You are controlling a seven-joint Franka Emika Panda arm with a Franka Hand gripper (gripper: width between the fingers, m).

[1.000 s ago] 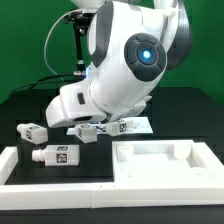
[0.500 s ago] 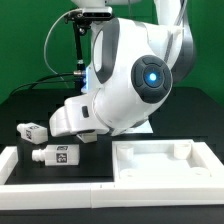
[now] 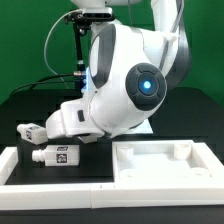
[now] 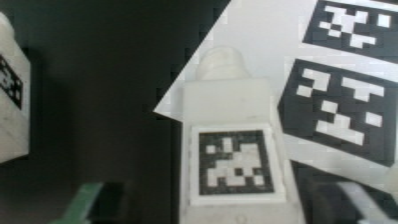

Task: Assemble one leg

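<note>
Leg (image 4: 228, 150) lies flat at the marker board's (image 4: 347, 90) edge, beside dark tabletop (image 4: 107, 130), and is mostly hidden by the arm in the exterior view. Claw (image 4: 210, 203) is spread wide, straddling it and holding nothing. The leg is probably light, rigid, smooth plastic, best pinched on its long sides at mid-length, not the peg end. A spare leg (image 3: 33, 131) sits at 8 o'clock of the arm. Since a second ago the arm has dropped and now covers the board.

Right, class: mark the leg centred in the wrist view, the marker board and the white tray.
leg (image 4: 231, 160): wrist view, its tagged face.
marker board (image 4: 347, 95): wrist view, a printed tag.
white tray (image 3: 165, 178): exterior view, front rim.
</note>
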